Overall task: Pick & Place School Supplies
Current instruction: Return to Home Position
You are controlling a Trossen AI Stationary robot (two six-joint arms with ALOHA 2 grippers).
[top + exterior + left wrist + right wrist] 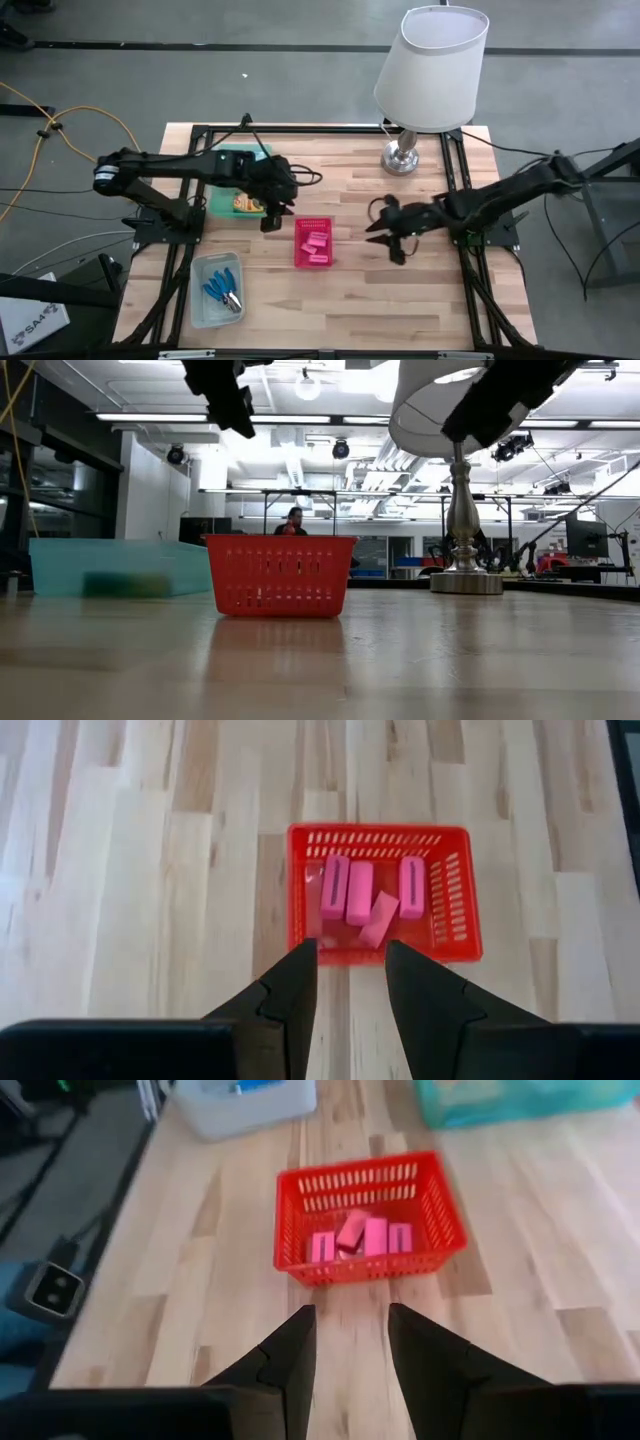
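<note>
The left gripper's (350, 945) two dark fingers stand a little apart, empty, hovering at ten o'clock of the red mesh plastic basket (313, 222) in the high view. The right gripper (350, 1312), likewise narrowly parted and empty, hangs at three o'clock. Four pink rectangular erasers (360, 892) lie inside the basket. Blue-handled metal tools (222, 290) sit in the clear plastic bin (197, 295) at seven o'clock, and a green-and-yellow cardboard box (245, 203) sits in the flat green tray (222, 200) at ten.

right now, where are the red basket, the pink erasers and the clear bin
red mesh basket (280, 575): low view, front wall
pink erasers (360, 892): left wrist view, one eraser's middle
clear plastic bin (204, 264): high view, bare floor corner
</note>
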